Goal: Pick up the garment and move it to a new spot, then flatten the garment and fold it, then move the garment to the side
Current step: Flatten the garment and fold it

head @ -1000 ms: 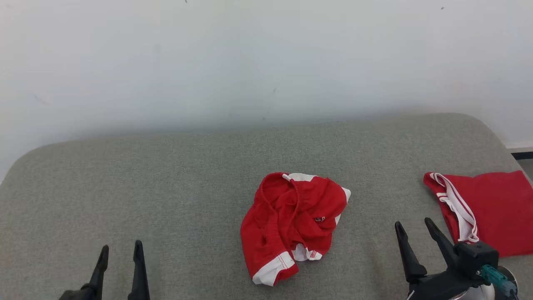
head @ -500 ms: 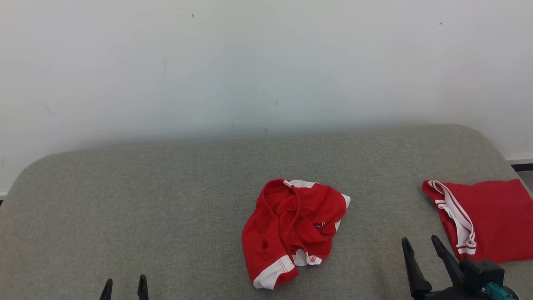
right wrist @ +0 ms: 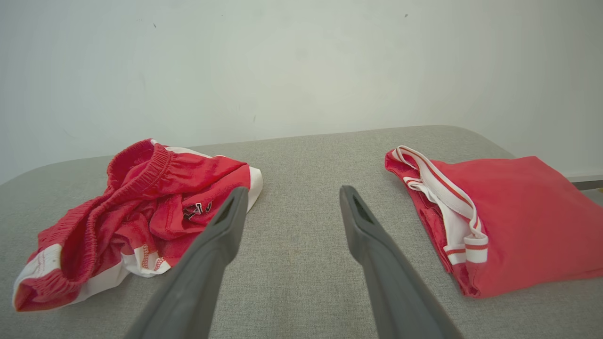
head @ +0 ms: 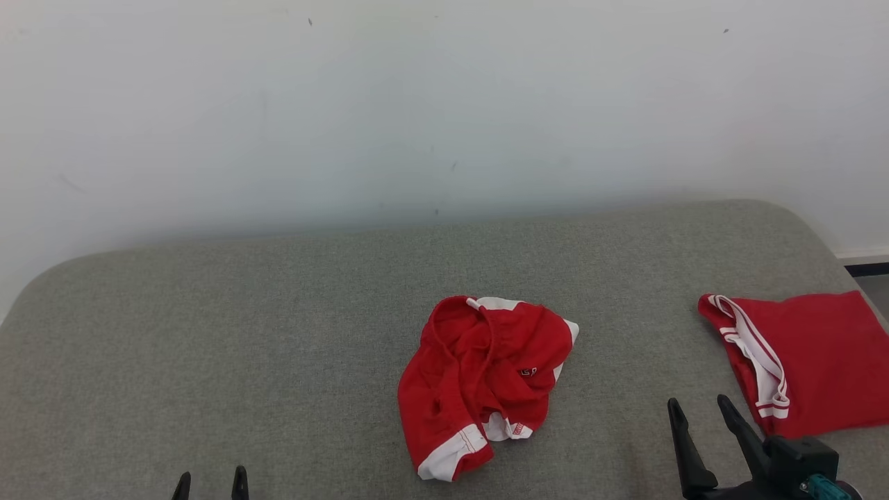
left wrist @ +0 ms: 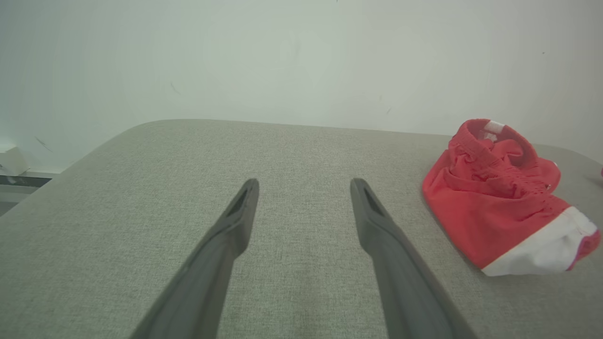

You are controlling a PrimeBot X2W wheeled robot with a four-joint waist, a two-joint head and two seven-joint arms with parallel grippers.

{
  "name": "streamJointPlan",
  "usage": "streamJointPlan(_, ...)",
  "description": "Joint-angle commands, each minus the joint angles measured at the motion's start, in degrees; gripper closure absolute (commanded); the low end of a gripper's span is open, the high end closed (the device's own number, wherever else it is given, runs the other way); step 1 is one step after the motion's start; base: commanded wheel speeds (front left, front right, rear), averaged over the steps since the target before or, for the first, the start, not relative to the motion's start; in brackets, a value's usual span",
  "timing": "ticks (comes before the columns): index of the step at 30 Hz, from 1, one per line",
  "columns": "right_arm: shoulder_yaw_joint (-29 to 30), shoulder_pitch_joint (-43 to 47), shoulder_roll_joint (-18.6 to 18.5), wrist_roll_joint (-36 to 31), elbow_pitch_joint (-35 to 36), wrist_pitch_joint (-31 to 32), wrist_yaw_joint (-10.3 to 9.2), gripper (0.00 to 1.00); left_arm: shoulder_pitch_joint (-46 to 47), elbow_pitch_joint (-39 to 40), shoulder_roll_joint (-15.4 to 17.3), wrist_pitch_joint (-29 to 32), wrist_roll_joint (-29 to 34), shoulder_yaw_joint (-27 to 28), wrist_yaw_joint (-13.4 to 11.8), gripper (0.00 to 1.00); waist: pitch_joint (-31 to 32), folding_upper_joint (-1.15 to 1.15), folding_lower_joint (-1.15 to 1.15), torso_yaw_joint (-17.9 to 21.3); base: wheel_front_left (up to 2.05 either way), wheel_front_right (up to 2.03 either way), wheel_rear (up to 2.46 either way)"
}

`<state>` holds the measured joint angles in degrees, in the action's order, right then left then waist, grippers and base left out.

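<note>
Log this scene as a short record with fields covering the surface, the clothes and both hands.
surface: grey cushion, white wall behind it
middle item: red shorts with white trim, crumpled, lying loose on the cushion
side item: folded garment, red with white striped trim, flat near the cushion's right edge
left hand: open, holding nothing, over bare cushion, left of the shorts and apart from them
right hand: open, holding nothing, aimed at the gap between the two items
progress: shorts not yet picked up
</note>
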<state>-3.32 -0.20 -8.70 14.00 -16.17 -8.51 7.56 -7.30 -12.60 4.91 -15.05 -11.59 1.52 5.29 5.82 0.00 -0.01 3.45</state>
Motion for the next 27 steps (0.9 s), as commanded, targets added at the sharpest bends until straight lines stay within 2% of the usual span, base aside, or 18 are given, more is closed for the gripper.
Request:
streamJointPlan(1,0.1,0.2,0.1,-0.2,0.0,0.1,-0.16,0.00,-0.3,-0.3,-0.3,-0.1,0.7,0.2,0.2,0.00,0.0,0.00,0.01,-0.1,0.00,0.00,0.00)
streamJointPlan(13,-0.2,-0.3,0.5,-0.4,0.1,0.1,-0.15,0.00,0.9,-1.1,-0.8,-0.1,1.4,0.6,1.1,0.00,-0.4,0.00,0.01,-0.3,0.00,0.00,0.00)
streamJointPlan(19,-0.3,-0.5,0.4,-0.4,0.0,0.0,-0.15,0.00,4.1,-4.3,-1.1,0.2,0.5,-1.1,1.5,0.00,-0.9,0.00,0.01,-0.1,0.00,0.00,0.00)
streamJointPlan(24,-0.9,-1.0,0.7,-0.2,-0.1,-0.1,-0.15,0.00,9.5,-5.6,-1.4,4.4,-2.0,-3.6,1.8,0.00,-1.5,0.00,0.01,0.9,0.00,0.00,0.00)
streamJointPlan(27,-1.2,-1.3,0.5,-0.3,0.0,-0.2,-0.16,0.00,14.5,-6.8,-1.5,9.8,-4.7,-6.1,2.1,0.00,-2.2,0.00,0.01,1.9,0.00,0.00,0.00)
